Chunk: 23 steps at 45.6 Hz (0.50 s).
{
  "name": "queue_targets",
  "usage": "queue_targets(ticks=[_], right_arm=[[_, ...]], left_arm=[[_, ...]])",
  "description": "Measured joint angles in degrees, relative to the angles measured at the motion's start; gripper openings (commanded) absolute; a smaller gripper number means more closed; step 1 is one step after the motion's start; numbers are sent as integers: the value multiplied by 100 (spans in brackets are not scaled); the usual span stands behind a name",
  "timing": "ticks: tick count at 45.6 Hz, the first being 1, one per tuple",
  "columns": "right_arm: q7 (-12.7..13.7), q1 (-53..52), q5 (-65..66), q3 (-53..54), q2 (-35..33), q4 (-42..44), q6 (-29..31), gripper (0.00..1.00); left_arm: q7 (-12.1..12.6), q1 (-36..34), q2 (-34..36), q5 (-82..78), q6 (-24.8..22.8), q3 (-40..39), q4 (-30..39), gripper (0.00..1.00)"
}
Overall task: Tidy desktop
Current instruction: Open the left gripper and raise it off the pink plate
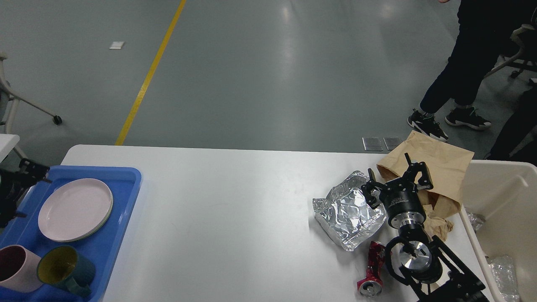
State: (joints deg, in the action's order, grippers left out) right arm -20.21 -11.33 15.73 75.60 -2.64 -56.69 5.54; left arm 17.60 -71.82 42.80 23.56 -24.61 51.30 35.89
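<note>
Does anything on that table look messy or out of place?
Yes. On the desktop's right side lies litter: a crumpled foil bag, a crushed red can on its side, and a wrinkled brown paper bag. The dishes on the blue tray look orderly.

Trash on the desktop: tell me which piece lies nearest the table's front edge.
The crushed red can. It lies on its side near the front edge, below the foil bag and the brown paper bag, left of the right arm.
</note>
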Motion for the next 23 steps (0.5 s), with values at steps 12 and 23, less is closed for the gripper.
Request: queue_targets(ticks=[12,23], right_arm=[[0,0,0,0,0,0,0,100],[0,0,1,-1,0,0,0,100]], left_arm=[[-20,179,118,-346,48,-2219,-129,96],[-101,1401,91,-914,-3,-6233,-178,96]])
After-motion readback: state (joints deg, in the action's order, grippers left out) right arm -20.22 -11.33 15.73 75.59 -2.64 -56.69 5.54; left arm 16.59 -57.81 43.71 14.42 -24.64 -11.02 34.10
